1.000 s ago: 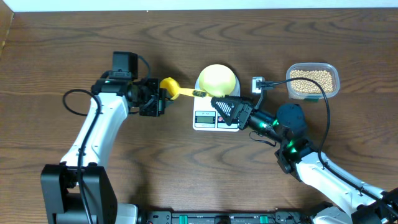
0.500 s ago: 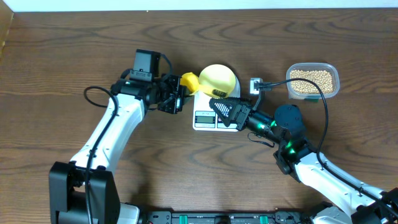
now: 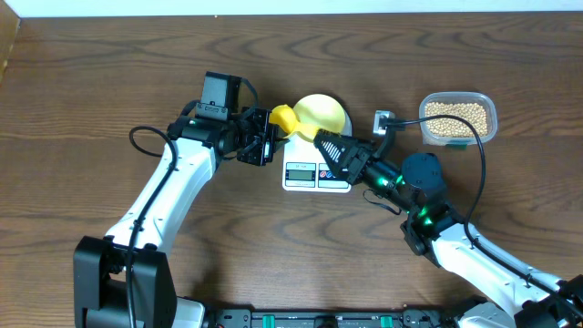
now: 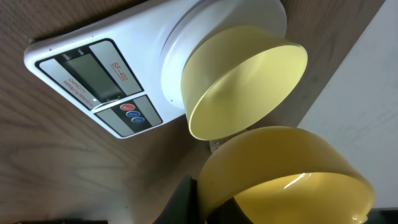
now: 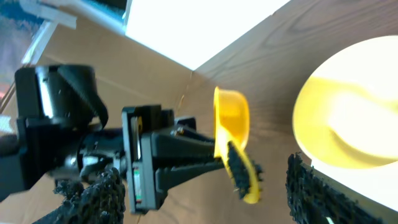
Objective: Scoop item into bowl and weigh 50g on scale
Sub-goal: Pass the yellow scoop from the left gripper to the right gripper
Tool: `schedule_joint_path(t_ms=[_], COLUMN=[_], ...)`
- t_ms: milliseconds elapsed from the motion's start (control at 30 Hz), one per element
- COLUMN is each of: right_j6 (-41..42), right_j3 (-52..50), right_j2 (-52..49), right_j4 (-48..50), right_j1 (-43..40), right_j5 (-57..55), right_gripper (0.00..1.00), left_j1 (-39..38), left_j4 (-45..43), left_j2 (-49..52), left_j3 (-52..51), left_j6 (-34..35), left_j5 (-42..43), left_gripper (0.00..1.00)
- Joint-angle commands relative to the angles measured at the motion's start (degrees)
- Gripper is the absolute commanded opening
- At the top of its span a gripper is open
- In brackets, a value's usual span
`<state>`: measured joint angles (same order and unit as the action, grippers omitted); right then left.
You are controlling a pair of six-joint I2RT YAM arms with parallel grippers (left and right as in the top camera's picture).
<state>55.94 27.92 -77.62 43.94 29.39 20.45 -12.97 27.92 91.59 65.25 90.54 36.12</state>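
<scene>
The white scale [image 3: 301, 173] lies mid-table with the pale-yellow bowl [image 3: 324, 111] on its platform. My left gripper [image 3: 266, 137] is shut on the handle of a yellow scoop [image 3: 283, 117], whose cup hangs at the bowl's left rim. In the left wrist view the scoop [image 4: 286, 177] fills the foreground, just before the bowl [image 4: 245, 87] and the scale [image 4: 93, 71]; no beans show in the bowl. My right gripper [image 3: 322, 138] hovers over the scale at the bowl's near edge, its jaws apart with nothing held. Its view shows the scoop [image 5: 233, 121] and the bowl [image 5: 348, 118].
A clear plastic tub [image 3: 424, 128] heaped with tan beans [image 3: 457, 119] stands at the back right. The small white piece [image 3: 382, 119] with a black cable between tub and bowl is the camera on my right gripper. Bare wood table spreads left and in front of the scale.
My left arm has carried the scoop rightward to the bowl's left rim. My right gripper has shifted up toward the bowl, and its jaws have narrowed a little.
</scene>
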Motion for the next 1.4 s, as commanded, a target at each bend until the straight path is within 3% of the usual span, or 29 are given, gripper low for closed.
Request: schedule_joint_path(t_ms=[0, 333, 567, 867, 1267, 1367], right_j6=[-0.9, -0.9, -0.9, -0.9, -0.9, -0.9], right_j3=[0.9, 0.9, 0.9, 0.9, 0.9, 0.9], right_j2=[-0.3, -0.3, -0.3, -0.3, -0.3, -0.3], right_j4=[-0.1, -0.9, -2.0, -2.5, -2.6, -2.6], right_j1=[0.3, 0.3, 0.3, 0.3, 0.3, 0.3], right_j5=[-4.4, -5.8, -7.2, -9.4, -11.1, -11.2], right_gripper=[0.80, 0.73, 0.58, 0.47, 0.45, 0.38], left_j1=[-0.5, -4.0, -4.2, -4.2, -5.5, -5.8], left_j4=[0.0, -0.2, -0.2, -0.2, -0.2, -0.2], left_j2=[-1.2, -1.2, -1.2, -1.2, -1.2, -1.2], left_j3=[0.3, 0.3, 0.3, 0.3, 0.3, 0.3], left_j6=[3.8, 7.7, 7.7, 7.7, 7.7, 7.7], left_j5=[0.8, 0.8, 0.8, 1.7, 2.5, 2.4], left_gripper=[0.07, 0.08, 0.08, 0.08, 0.08, 0.08])
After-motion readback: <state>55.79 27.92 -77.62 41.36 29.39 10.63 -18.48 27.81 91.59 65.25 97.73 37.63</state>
